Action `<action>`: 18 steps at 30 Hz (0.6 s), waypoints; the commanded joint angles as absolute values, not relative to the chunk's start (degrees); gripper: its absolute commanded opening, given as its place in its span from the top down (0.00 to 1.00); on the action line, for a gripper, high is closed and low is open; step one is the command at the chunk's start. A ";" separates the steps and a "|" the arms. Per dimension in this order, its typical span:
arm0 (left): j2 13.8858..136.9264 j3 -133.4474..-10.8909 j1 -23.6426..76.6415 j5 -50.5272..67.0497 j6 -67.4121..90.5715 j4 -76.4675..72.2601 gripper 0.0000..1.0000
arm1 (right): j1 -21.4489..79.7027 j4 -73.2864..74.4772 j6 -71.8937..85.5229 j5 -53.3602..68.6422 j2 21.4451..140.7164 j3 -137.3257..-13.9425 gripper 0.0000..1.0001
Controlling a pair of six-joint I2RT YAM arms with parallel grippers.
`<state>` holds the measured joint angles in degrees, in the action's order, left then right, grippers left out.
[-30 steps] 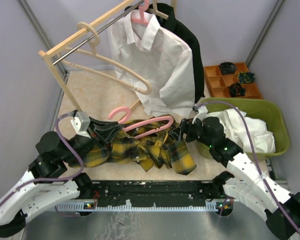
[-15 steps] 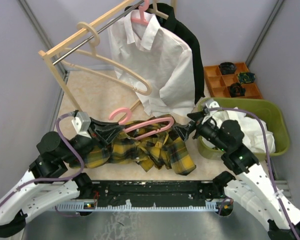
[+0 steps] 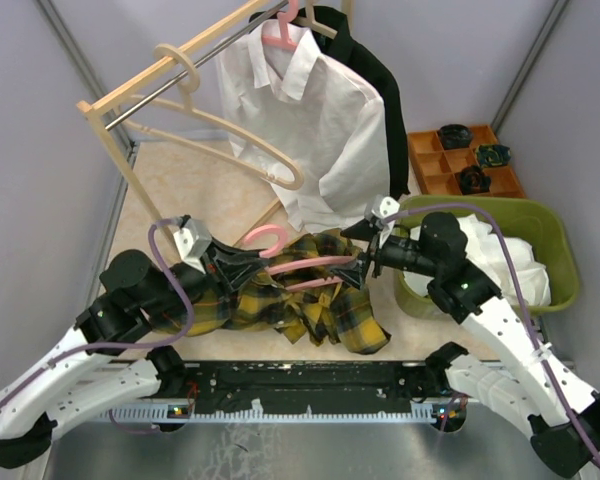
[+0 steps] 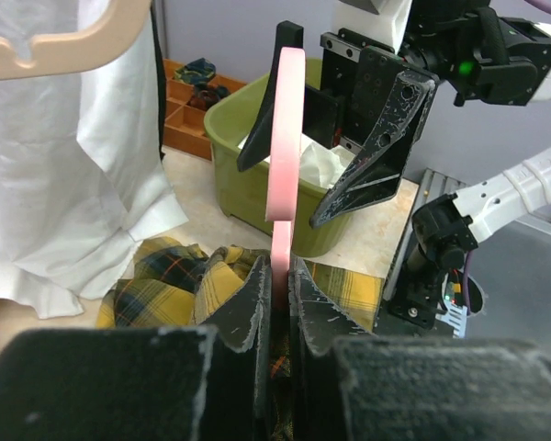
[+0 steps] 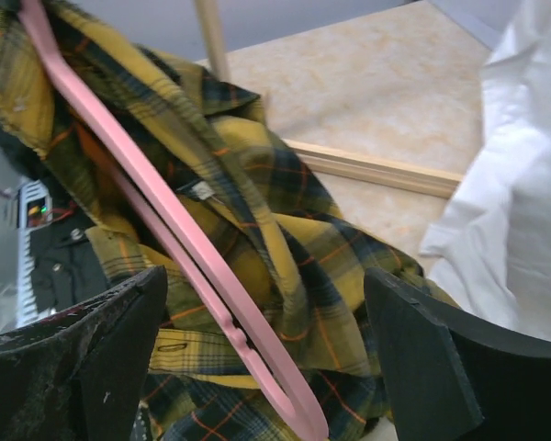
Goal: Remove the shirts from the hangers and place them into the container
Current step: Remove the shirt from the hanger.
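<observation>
The yellow-and-green plaid shirt (image 3: 280,310) lies crumpled on the table, still draped over a pink hanger (image 3: 300,265). My left gripper (image 3: 242,268) is shut on that hanger (image 4: 285,138) near its hook and holds it above the cloth. My right gripper (image 3: 355,262) is open, its jaws wide on either side of the hanger's far end (image 5: 165,230), touching nothing. Plaid cloth (image 5: 257,211) hangs under the bar. A white shirt (image 3: 310,130) and a black shirt (image 3: 388,110) hang on the rack. Another white shirt (image 3: 505,265) lies in the olive-green container (image 3: 555,235).
The wooden rack (image 3: 170,70) with its metal bar crosses the back left, and a bare beige hanger (image 3: 225,135) hangs from it. An orange compartment tray (image 3: 465,160) with small dark items sits behind the container. The rack's base rail (image 5: 376,170) runs along the table.
My right gripper has opened wide and swung left, off the plaid cloth, to the hanger's far end. My left arm has shifted right with the pink hanger.
</observation>
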<state>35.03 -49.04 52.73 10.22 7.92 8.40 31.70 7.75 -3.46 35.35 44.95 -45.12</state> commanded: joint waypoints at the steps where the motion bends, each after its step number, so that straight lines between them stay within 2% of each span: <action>1: 35.03 -50.38 52.74 13.95 9.28 4.35 1.00 | 31.47 5.84 -4.21 45.77 45.53 -47.46 0.17; 4: 33.64 -48.86 52.78 13.67 9.50 2.21 1.00 | 31.51 7.76 -2.87 49.75 46.28 -48.23 0.32; 6: 33.05 -48.41 52.78 13.12 9.41 1.29 1.00 | 31.51 8.94 -2.16 50.44 46.32 -48.17 0.46; 7: 32.90 -48.39 52.82 12.84 9.26 1.24 1.00 | 31.47 9.45 -1.79 50.26 46.13 -48.04 0.56; 8: 32.83 -48.45 52.74 12.43 9.11 1.48 1.00 | 31.47 9.71 -1.68 49.73 45.76 -47.93 0.72; 9: 32.79 -48.47 52.77 12.00 9.02 1.79 1.00 | 31.46 9.68 -1.29 47.83 45.16 -47.67 0.96; 10: 32.72 -48.33 52.74 11.22 8.97 2.10 1.00 | 31.46 9.43 0.08 45.09 43.94 -47.27 1.00; 12: 32.25 -47.69 52.76 9.08 9.17 2.34 0.95 | 31.47 7.93 2.17 41.09 41.52 -45.97 1.00; 14: 31.84 -47.22 52.74 4.96 9.82 3.27 0.75 | 31.46 8.31 4.40 35.31 39.01 -44.94 1.00; 16: 31.82 -47.49 52.76 1.40 9.08 5.88 0.63 | 31.46 10.94 5.06 29.83 36.66 -44.54 1.00; 18: 32.53 -47.78 52.80 -2.96 8.73 10.64 0.41 | 31.46 14.76 6.44 23.32 34.49 -44.45 1.00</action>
<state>33.04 -47.64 52.40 4.95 8.58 5.80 32.34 13.02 1.96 40.45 38.13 -44.03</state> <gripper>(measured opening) 0.429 0.036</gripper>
